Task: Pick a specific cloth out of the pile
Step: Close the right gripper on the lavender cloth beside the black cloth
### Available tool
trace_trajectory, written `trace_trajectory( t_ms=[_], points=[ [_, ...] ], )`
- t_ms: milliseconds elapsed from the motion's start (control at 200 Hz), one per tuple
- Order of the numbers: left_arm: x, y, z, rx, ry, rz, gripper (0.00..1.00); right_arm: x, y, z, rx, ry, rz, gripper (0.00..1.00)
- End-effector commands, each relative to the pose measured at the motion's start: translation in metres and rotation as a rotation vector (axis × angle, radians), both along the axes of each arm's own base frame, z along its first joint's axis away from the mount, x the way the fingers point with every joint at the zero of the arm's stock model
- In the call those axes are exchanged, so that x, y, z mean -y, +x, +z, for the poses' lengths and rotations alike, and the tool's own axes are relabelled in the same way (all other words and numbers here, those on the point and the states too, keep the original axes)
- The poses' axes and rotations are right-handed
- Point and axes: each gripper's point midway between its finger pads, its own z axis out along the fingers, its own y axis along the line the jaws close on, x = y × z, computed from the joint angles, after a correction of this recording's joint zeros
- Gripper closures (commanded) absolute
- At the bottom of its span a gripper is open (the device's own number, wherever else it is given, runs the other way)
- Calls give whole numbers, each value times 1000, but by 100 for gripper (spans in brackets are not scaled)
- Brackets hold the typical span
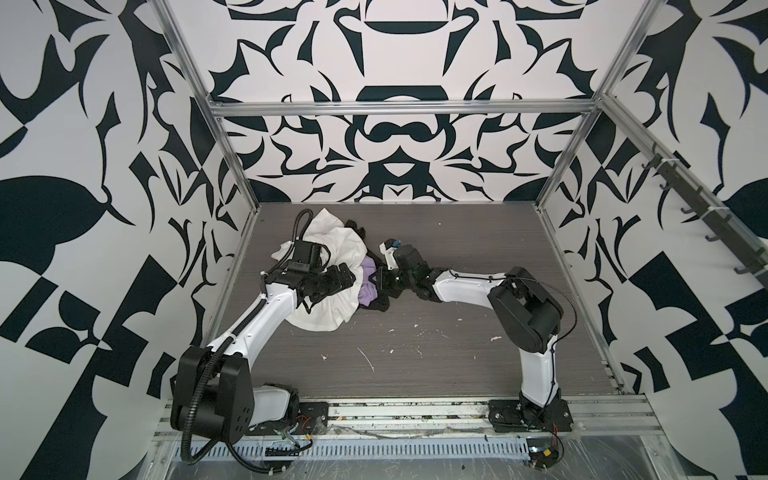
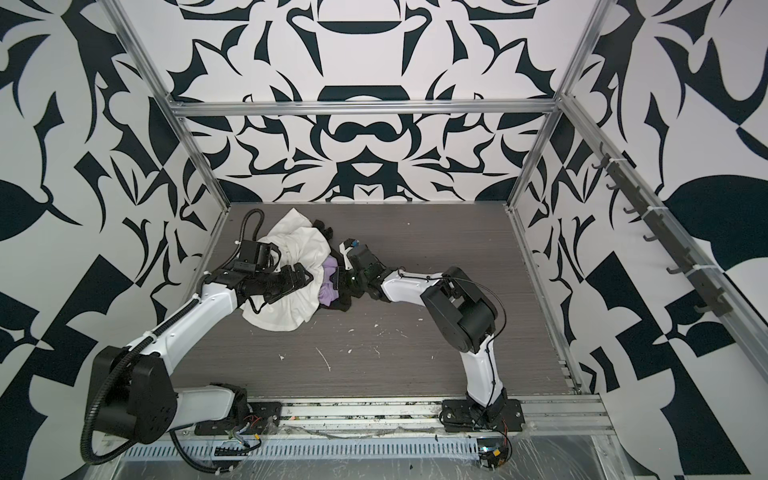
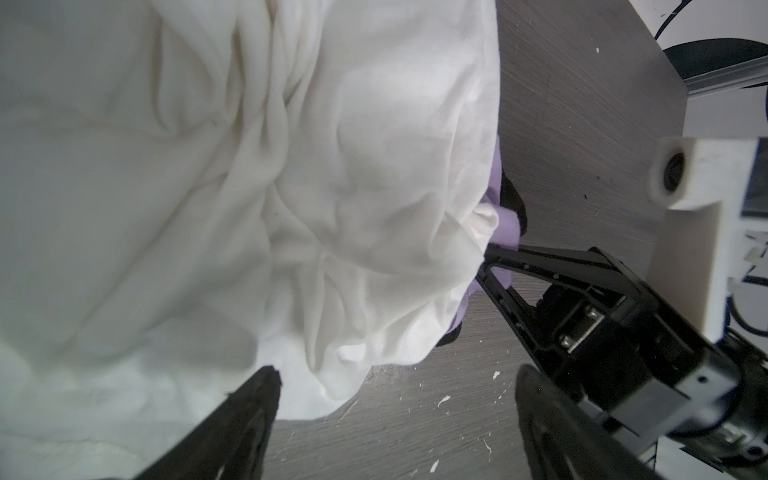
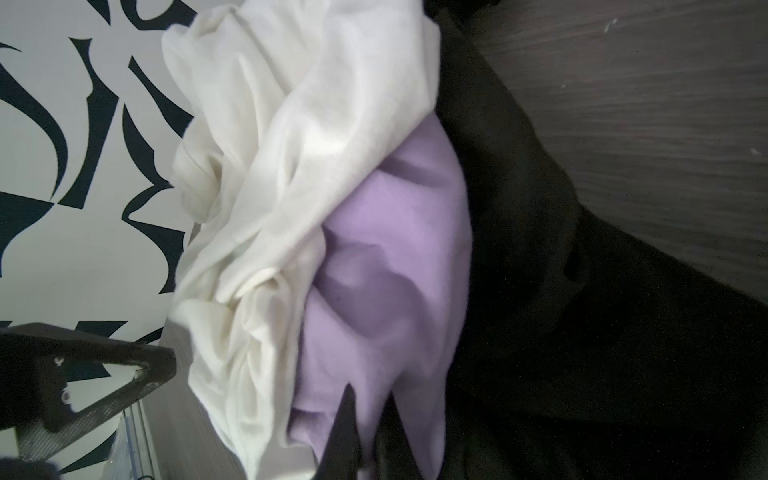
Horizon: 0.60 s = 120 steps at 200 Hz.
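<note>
Now right gripper clamped on lavender cloth.

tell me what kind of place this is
Most likely a robot lab test cell: a silver aluminium frame boxes in a grey wood-grain table, a white-and-black left arm and right arm are mounted along its front edge, and bold black-and-white patterned panels form the walls.

The cloth is lavender, the big garment white, the third garment black; the table is grey woodgrain with white flecks; the walls bear black-on-white swirls.
</note>
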Motion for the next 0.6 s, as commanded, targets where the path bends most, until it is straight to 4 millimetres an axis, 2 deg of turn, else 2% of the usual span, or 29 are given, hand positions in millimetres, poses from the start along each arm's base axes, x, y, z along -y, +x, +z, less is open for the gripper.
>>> trace_trajectory(
  t_ms=[0, 45, 55, 80, 595],
  points=[
    [-4, -8, 1, -13, 20, 1, 9, -18, 8, 76, 151, 109, 13, 100],
    [-4, -9, 0, -17, 22, 2, 9, -20, 7, 80, 155, 112, 16, 100],
    [-4, -10, 7, 5, 16, 2, 9, -21, 8, 81, 156, 113, 16, 100],
    [-4, -10, 11, 16, 13, 2, 9, -21, 8, 82, 158, 115, 17, 100],
    [-11, -15, 29, 69, 30, 17, 8, -33, 4, 120, 225, 120, 42, 100]
  ],
)
